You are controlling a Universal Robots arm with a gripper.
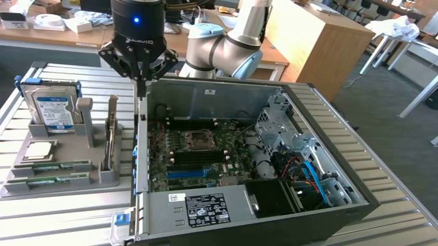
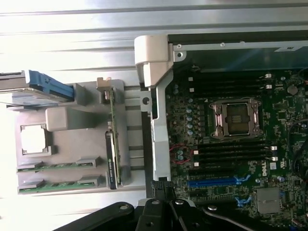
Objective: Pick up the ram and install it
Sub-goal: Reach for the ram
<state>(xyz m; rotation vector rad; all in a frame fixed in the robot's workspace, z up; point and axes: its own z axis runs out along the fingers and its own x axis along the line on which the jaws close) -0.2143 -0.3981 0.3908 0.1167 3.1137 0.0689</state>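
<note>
Slatted desk (image 1: pixel 390 159) on which an opened computer case (image 1: pixel 205 100) is laid.
A grey holder (image 1: pixel 102 177) is set just beside the case, on the exterior view's left. The pincer (image 1: pixel 141 91) is held closed and empty above the case's wall. The ram (image 1: pixel 53 165) is laid flat in the holder, a second stick (image 1: pixel 49 181) just beside it.

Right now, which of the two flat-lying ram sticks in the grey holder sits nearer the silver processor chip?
The ram stick beside the processor chip; the other ram stick lies one slot further, at the edge of the holder.
</note>
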